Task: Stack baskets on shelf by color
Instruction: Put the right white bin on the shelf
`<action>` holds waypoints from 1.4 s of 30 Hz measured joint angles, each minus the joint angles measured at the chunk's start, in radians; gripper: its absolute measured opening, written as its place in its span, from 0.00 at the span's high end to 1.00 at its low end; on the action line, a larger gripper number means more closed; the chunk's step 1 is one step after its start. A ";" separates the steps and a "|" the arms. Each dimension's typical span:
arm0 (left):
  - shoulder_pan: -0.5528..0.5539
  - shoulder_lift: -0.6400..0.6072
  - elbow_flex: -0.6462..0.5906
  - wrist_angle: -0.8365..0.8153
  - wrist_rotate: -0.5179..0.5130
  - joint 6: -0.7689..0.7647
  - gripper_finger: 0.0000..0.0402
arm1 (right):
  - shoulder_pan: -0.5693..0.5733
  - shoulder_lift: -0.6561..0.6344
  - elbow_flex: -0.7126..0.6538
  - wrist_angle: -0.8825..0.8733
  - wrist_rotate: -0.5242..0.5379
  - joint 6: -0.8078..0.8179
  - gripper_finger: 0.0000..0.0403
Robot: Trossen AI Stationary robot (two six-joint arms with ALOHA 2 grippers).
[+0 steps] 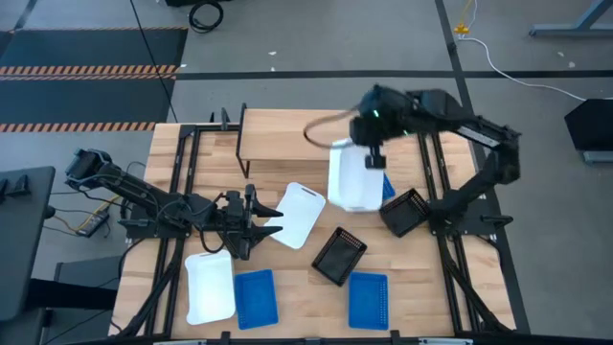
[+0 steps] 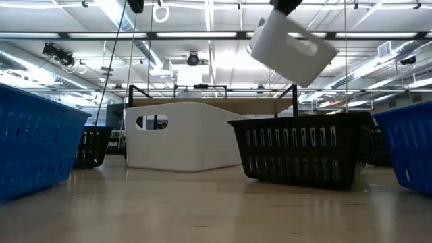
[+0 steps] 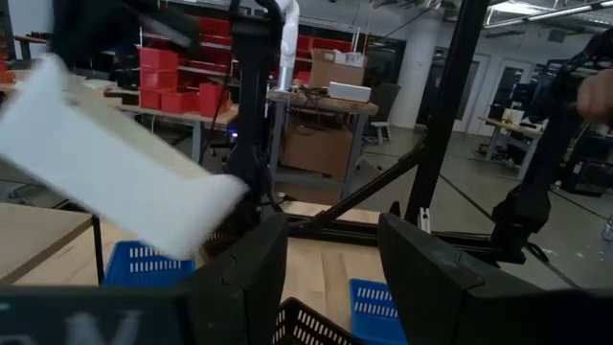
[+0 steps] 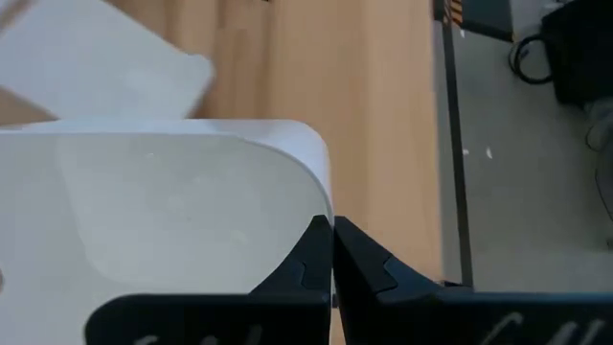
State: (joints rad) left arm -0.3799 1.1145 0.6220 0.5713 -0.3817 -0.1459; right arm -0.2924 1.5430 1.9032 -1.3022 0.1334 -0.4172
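My right gripper [image 1: 370, 156] is shut on a white basket [image 1: 354, 178] held high over the table's right middle, near the shelf [image 1: 287, 134]. In the low view that basket [image 2: 291, 47] hangs tilted near the picture's top. My left gripper [image 1: 251, 220] is part open and raised beside a second white basket [image 1: 299, 213] that stands on the tabletop, touching nothing. A third white basket [image 1: 209, 286], two blue baskets [image 1: 255, 297] [image 1: 368, 299] and three black baskets [image 1: 338, 255] [image 1: 402, 211] stand on the table. Another blue basket [image 1: 387, 187] shows partly under the held one. My right gripper pinches the white basket's wall at its rim [image 4: 321, 196] near a rounded corner, one finger [image 4: 306, 264] inside and one outside. The fingers come from above, pointing down. The basket is lifted clear and hangs tilted below them.
The shelf's plank top [image 1: 278, 123] at the table's far side carries no baskets. Black frame rails [image 1: 182, 172] run along both table sides. In the low view a black basket [image 2: 300, 152] and a white one [image 2: 182, 135] stand mid-table, with blue baskets [image 2: 34, 142] at the sides.
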 joint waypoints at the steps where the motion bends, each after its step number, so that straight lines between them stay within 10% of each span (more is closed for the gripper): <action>1: 0.002 0.000 0.000 0.000 0.000 0.001 0.57 | -0.029 0.020 0.020 0.000 -0.011 -0.017 0.99; 23: 0.176 0.000 0.000 -0.019 -0.037 0.032 0.57 | -0.412 0.415 0.369 0.007 -0.201 -0.238 0.95; 42: 0.194 -0.016 0.000 -0.033 -0.037 0.079 0.57 | -0.347 0.350 0.368 0.011 -0.187 -0.166 0.55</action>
State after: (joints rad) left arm -0.1860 1.0982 0.6217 0.5384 -0.4187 -0.0666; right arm -0.6395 1.8935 2.2715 -1.2914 -0.0535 -0.5832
